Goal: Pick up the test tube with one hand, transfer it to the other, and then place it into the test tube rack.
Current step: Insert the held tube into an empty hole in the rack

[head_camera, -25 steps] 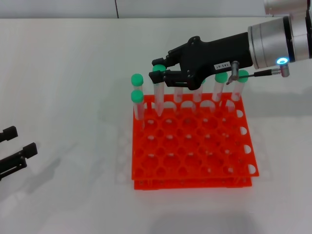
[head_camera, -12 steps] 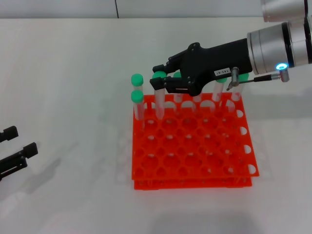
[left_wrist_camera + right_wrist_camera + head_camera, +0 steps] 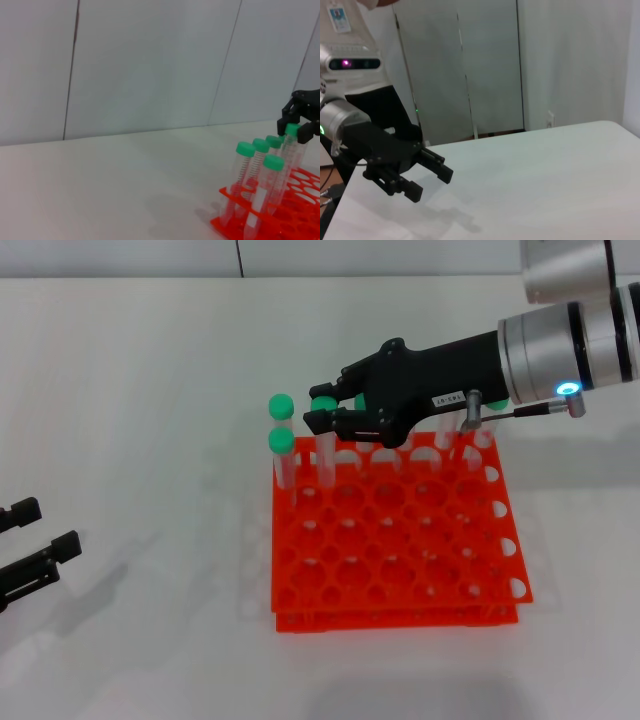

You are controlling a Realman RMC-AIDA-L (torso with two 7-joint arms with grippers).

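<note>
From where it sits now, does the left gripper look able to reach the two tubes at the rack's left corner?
Probably yes: the left gripper hovers above the table with bare surface between it and the two tubes on the rack; the right gripper works just beside them.

A slim clear test tube (image 3: pixel 325 445) with a round green cap stands upright in a back-row hole of the square, two-tiered orange-red rack (image 3: pixel 395 540), centre of the frame, gripped just below its cap.

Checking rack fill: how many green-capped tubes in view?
5 caps show: two at the rack's back-left corner, the test tube in the right pincer, one behind it, one back-right. The pincer likely hides more.
</note>
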